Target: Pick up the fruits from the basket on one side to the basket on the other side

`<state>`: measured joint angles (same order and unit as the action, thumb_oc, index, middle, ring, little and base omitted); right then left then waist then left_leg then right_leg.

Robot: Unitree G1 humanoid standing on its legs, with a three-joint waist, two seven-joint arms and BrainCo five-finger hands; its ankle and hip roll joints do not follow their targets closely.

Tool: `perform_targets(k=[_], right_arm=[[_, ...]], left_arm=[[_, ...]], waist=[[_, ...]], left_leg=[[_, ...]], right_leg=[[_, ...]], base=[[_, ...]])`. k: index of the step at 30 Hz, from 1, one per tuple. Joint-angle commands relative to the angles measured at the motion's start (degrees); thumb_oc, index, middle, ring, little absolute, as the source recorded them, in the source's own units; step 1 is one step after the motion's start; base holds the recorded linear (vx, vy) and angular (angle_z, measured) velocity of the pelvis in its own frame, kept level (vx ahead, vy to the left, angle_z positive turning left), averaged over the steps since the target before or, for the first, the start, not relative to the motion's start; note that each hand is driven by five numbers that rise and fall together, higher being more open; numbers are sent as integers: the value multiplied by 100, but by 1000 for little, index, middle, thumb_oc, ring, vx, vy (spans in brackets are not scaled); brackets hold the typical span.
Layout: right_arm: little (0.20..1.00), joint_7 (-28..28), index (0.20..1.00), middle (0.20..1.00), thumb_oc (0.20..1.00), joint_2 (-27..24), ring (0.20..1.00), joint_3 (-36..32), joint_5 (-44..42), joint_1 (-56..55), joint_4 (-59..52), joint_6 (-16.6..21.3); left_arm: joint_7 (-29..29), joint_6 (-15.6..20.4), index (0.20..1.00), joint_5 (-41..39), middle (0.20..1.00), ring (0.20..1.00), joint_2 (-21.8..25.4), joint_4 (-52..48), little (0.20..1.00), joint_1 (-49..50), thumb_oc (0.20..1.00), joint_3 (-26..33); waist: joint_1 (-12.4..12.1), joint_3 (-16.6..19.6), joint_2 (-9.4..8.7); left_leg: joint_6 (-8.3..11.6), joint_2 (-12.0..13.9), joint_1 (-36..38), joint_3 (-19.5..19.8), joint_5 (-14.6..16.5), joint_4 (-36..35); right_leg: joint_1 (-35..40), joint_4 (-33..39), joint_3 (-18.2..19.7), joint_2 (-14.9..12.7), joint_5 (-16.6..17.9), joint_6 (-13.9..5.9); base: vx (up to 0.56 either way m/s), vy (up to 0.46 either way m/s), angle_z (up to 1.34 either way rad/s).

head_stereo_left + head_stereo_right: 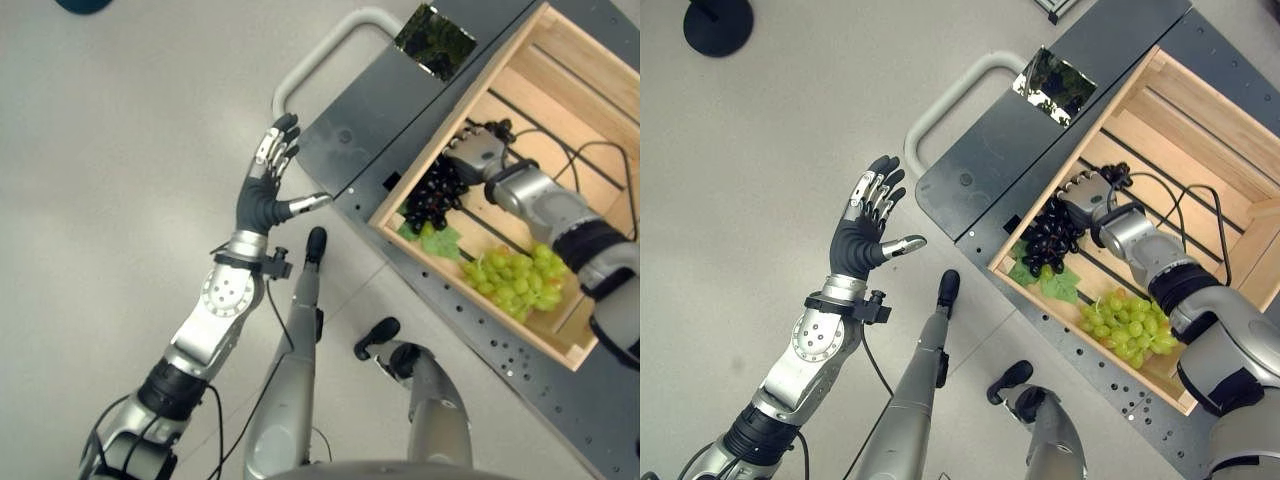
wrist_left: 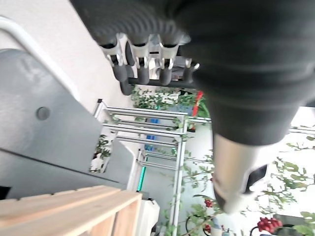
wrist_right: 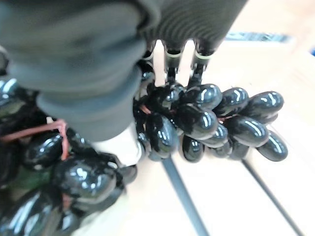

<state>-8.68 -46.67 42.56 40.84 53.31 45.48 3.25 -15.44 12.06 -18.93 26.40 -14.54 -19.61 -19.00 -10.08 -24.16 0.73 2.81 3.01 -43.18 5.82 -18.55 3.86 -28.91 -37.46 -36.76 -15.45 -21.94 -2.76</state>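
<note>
A wooden crate (image 1: 440, 270) sits on a grey cart. Inside it lie a bunch of black grapes (image 1: 435, 195) with green leaves (image 1: 440, 240) and, nearer me, a bunch of green grapes (image 1: 515, 278). My right hand (image 1: 478, 152) reaches into the crate from the right. Its fingers and thumb curl round the black grapes (image 3: 206, 115), which rest on the crate's slats. My left hand (image 1: 265, 195) hovers over the floor just left of the cart, fingers straight and spread, holding nothing.
The grey cart deck (image 1: 380, 120) has a pale curved handle (image 1: 330, 45) at its far left end. A dark glossy card (image 1: 435, 40) lies on the deck beside the crate. A black round base (image 1: 718, 22) stands on the floor far left.
</note>
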Motion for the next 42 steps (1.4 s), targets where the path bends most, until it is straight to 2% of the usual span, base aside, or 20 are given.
perform_targets(k=[1, 9, 18, 20, 21, 22, 23, 24, 28, 29, 31, 34, 35, 37, 42], right_arm=[[200, -384, 200, 200, 200, -40, 200, -353, -787, -667, -79, -92], [200, -850, 200, 200, 200, -331, 200, -1563, -1135, -1669, -802, -99], [200, -1045, 200, 200, 200, -413, 200, -2600, -1116, -2477, -1706, -121], [200, -1135, 200, 200, 200, -426, 200, -2991, -1058, -2778, -2061, -113], [200, -1127, 200, 200, 200, -426, 200, -3006, -1053, -2801, -2080, -115], [200, -1140, 200, 200, 200, -462, 200, -3098, -1008, -2865, -2179, -107], [200, -1149, 200, 200, 200, -554, 200, -3259, -894, -2961, -2436, -101], [200, -1140, 200, 200, 200, -556, 200, -3276, -890, -2985, -2458, -108], [200, -1119, 200, 200, 200, -943, 200, -3514, -682, -2949, -3063, 16], [200, -1109, 200, 200, 200, -944, 200, -3529, -680, -2971, -3083, 10], [200, -950, 200, 200, 200, -1348, 200, -3404, -549, -2737, -3469, 153], [200, -820, 200, 200, 200, -1559, 200, -3219, -566, -2477, -3717, 263], [200, -605, 200, 200, 200, -1785, 200, -2974, -624, -2219, -3969, 408], [200, -503, 200, 200, 200, -1910, 200, -2778, -658, -1992, -4123, 484], [200, -90, 200, 200, 200, -2323, 200, -1805, -776, -997, -4576, 686]], left_arm=[[-77, 277, 1000, 84, 1000, 1000, 128, -120, 1000, -397, 1000, 417], [-4, 243, 1000, 48, 1000, 1000, 260, -40, 1000, -202, 1000, 465], [175, 185, 1000, -53, 1000, 1000, 331, -3, 1000, -19, 1000, 599], [287, 135, 1000, -32, 1000, 1000, 355, 30, 1000, 135, 1000, 646], [286, 133, 1000, -33, 1000, 1000, 355, 32, 1000, 136, 1000, 643], [341, 126, 1000, -28, 1000, 1000, 378, 51, 1000, 172, 1000, 661], [444, 94, 1000, -44, 1000, 1000, 409, 91, 1000, 280, 1000, 646], [447, 94, 1000, -46, 1000, 1000, 407, 90, 1000, 284, 1000, 643], [795, -26, 1000, 164, 1000, 1000, 640, 213, 1000, 458, 1000, 532], [798, -26, 1000, 165, 1000, 1000, 638, 211, 1000, 464, 1000, 531], [1094, -101, 1000, 119, 1000, 1000, 755, 223, 1000, 512, 1000, 403], [1236, -155, 1000, 218, 1000, 1000, 832, 281, 1000, 505, 1000, 299], [1369, -190, 1000, 348, 1000, 1000, 972, 264, 1000, 441, 1000, 185], [1446, -213, 1000, 317, 1000, 1000, 1016, 275, 1000, 390, 1000, 103], [1707, -351, 1000, 203, 1000, 1000, 1203, 312, 1000, -99, 1000, -314]], waist=[[202, -563, -242], [345, -563, -348], [444, -462, -404], [528, -278, -398], [535, -248, -398], [554, -200, -401], [615, -52, -413], [610, -53, -412], [728, 375, -466], [718, 371, -465], [787, 665, -512], [829, 846, -540], [863, 1014, -577], [883, 1089, -587], [989, 1397, -606]], left_leg=[[235, 164, 999, -411, 1755, 800], [184, 208, 1805, -572, 1758, 554], [169, 219, 2486, -696, 1785, 404], [124, 186, 2604, -785, 1699, 367], [163, 206, 2663, -735, 1807, 348], [121, 181, 2658, -796, 1702, 354], [115, 171, 2782, -845, 1727, 328], [114, 170, 2792, -847, 1727, 323], [119, 182, 3164, -982, 1747, 125], [120, 184, 3187, -990, 1740, 104], [129, 189, 3421, -1131, 1707, -110], [133, 215, 3611, -1246, 1698, -232], [137, 242, 3764, -1361, 1712, -301], [144, 263, 3847, -1424, 1718, -331], [166, 315, 4161, -1641, 1743, -415]], right_leg=[[615, 2287, 225, -68, 1824, -643], [1196, 2466, 337, -18, 1900, -669], [1749, 2607, 440, 6, 1910, -661], [1869, 2686, 369, -42, 2043, -610], [1909, 2679, 466, -5, 1936, -672], [1919, 2706, 365, -41, 2050, -614], [2024, 2736, 403, -34, 2045, -621], [2031, 2737, 404, -34, 2045, -623], [2307, 2941, 540, 51, 2046, -661], [2322, 2958, 545, 57, 2054, -661], [2475, 3192, 634, 145, 2122, -705], [2590, 3339, 725, 206, 2157, -722], [2676, 3433, 800, 245, 2172, -736], [2716, 3464, 853, 259, 2185, -746], [2897, 3591, 1063, 336, 2218, -750]], base=[[16, -1, -6], [4, 5, -16], [30, -13, -9], [38, 30, -7], [-7, 52, -4], [73, 25, -1], [-4, 54, -5], [107, 27, -6], [92, 5, -7], [109, -2, -13], [102, -3, -19], [101, 9, -23], [110, 11, -12], [88, -3, -43], [83, -8, -30]])
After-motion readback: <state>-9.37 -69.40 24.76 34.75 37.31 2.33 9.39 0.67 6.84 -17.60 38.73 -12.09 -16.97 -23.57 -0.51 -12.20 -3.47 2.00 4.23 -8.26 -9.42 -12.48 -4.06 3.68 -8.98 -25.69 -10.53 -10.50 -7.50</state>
